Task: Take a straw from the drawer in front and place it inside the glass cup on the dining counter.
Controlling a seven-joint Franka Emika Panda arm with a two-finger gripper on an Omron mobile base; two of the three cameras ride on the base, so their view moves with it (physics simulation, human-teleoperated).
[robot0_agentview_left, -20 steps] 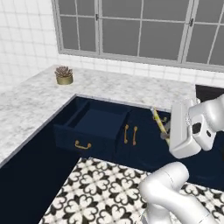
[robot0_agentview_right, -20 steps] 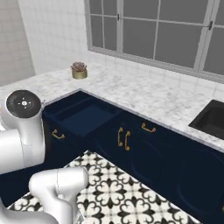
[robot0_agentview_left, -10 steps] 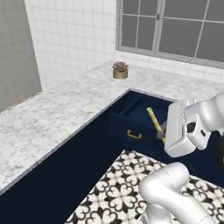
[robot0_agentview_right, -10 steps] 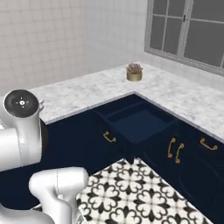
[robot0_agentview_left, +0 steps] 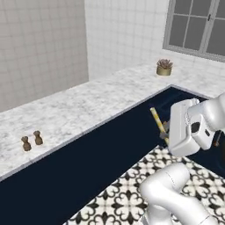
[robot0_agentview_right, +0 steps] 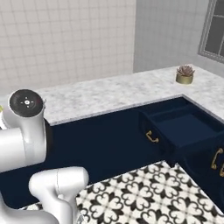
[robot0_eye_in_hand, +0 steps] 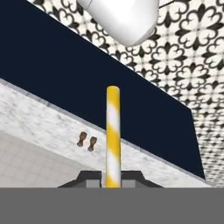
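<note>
left base view, straw: the straw (robot0_agentview_left: 157, 124) was pinched at its lower end in the pincer (robot0_agentview_left: 167, 135), sticking up and tilted over the navy cabinet fronts.
left base view, handling: looked super light, stiff and thin, probably slick, so a grip near one end seemed fine as long as it didn't pivot.
left base view, surroundings: marble desk (robot0_agentview_left: 88, 103) carried two small brown shakers (robot0_agentview_left: 32, 140) and a potted succulent (robot0_agentview_left: 164, 67) far back; nothing was blocking the arm.
right base view, drawer: the drawer (robot0_agentview_right: 179, 127) was hanging open, well away from the straw.
hand view, grip: pincer fingertips (robot0_eye_in_hand: 92, 181) were clenched on the straw's base, shakers beyond on the desk.
</note>
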